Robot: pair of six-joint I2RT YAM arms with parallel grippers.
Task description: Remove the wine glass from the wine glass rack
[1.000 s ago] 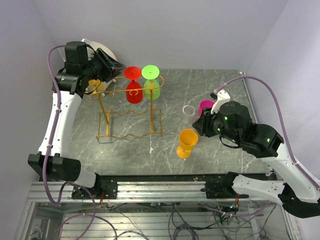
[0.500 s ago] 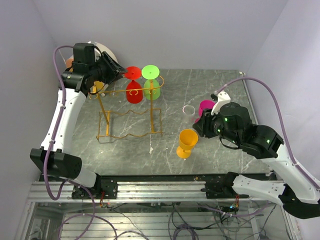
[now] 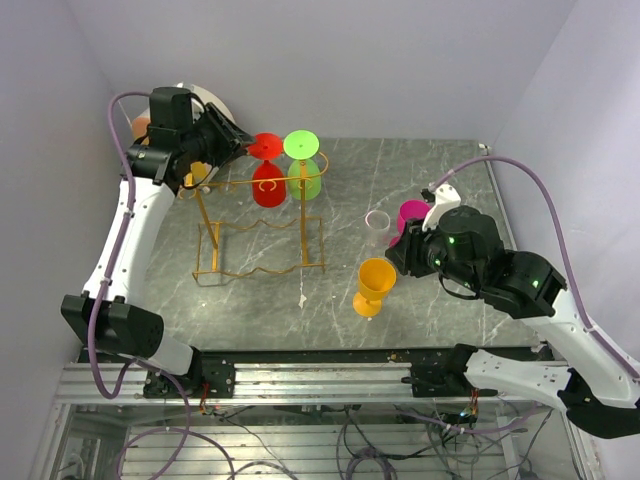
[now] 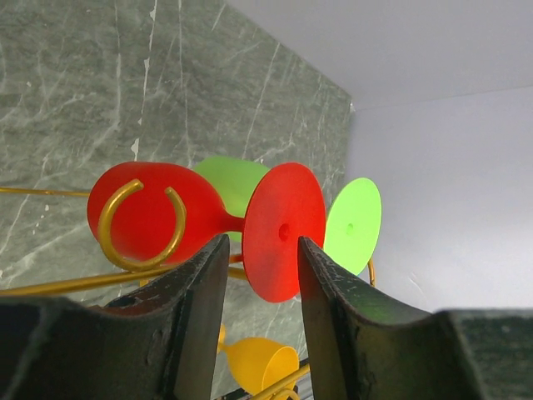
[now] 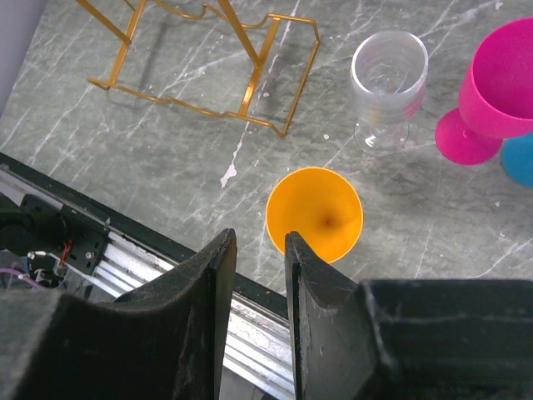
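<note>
**Top view.** The rack [image 3: 302, 225] stands on the left half of the table [image 3: 440, 170]. The red glass [image 3: 267, 186] hangs upside down from the rack's top rail, foot up. The green glass [image 3: 305, 180] hangs just beside it on the right. The left gripper [image 3: 240, 147] sits at rail height, its tips just beside the red foot. The right gripper [image 3: 398, 250] is high over the table near the orange glass [image 3: 374, 285], which stands upright off the rack. The clear glass [image 3: 377, 221] and pink glass [image 3: 412, 213] stand behind it.

**Left wrist.** The fingers are spread and pinch nothing. The red foot disc faces us across the gap at the tips. We cannot tell whether it touches them.

**Right wrist.** The fingers stand a narrow gap apart with nothing between them. The orange glass stands mouth up beyond the tips.
</note>
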